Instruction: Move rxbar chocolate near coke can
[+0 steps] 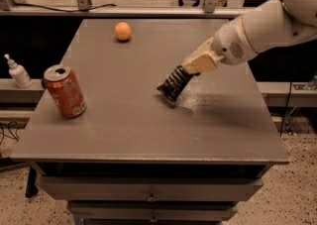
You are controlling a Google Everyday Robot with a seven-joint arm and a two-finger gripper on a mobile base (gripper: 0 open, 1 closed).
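Well, there is little to read. The coke can point(64, 91) is red-orange with a silver top and a white patch low on its side, but no lettering on it is legible, and nothing can be made out on the black wrapper of the rxbar chocolate point(164, 90) either.

The can stands upright close to the left edge of the grey table point(129, 130), towards the front. From the can across to the bar, the tabletop is bare, and the front strip is bare as well. A small orange fruit point(123, 31) sits far back, well apart from both. Off the table, on a ledge to the left, stands a white pump bottle point(19, 73).

The white arm point(257, 30) reaches in from the upper right, slanting down to the gripper point(171, 86) over the middle of the table. Its dark ribbed fingers point(179, 76) are drawn together on the bar, which pokes out at their tip, tilted, with its lower end above the tabletop. The bar is well apart from the can.
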